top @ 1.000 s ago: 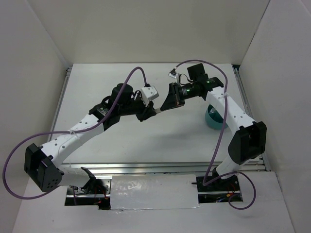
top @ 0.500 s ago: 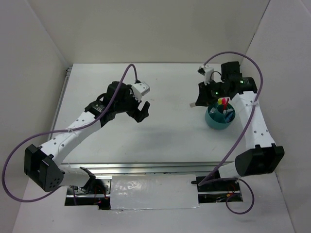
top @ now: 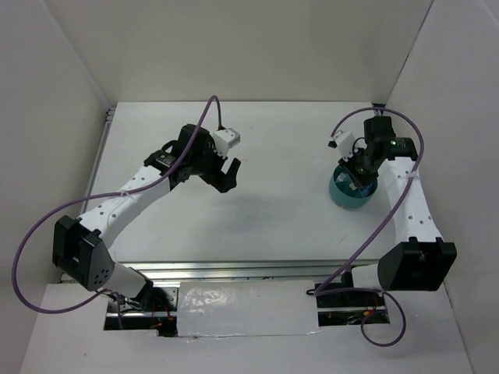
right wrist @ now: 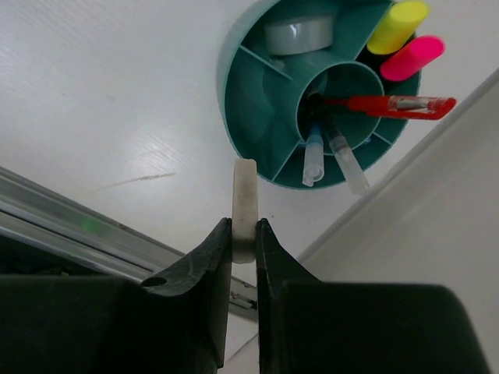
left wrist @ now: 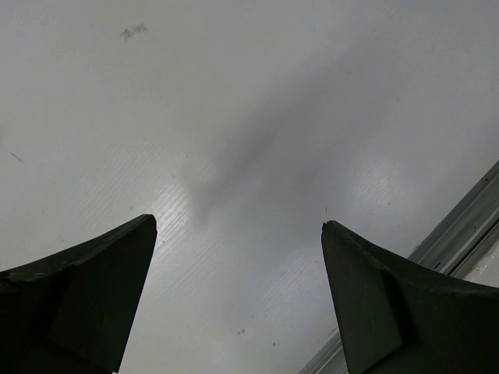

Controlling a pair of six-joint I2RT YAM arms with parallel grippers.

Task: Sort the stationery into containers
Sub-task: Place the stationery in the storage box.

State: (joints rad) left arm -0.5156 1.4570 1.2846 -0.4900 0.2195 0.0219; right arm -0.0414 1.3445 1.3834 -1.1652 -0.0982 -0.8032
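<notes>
Thin off-white eraser [right wrist: 245,202] pinched edge-on between right fingers [right wrist: 204,263].

No legible text, label, brand, number or sign in any view. The teal cup [right wrist: 253,101], the red pen [right wrist: 382,104] in it and the bench [left wrist: 234,117] beside it show no readable marking.

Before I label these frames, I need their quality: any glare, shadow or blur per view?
Left wrist view: a soft diagonal shadow and a bright glare patch on the table, the open left gripper's fingers nearly black. Right wrist view: sharp on the teal cup and the eraser in the shut right gripper. Top external view: even light, faint shadow under the left gripper.
</notes>
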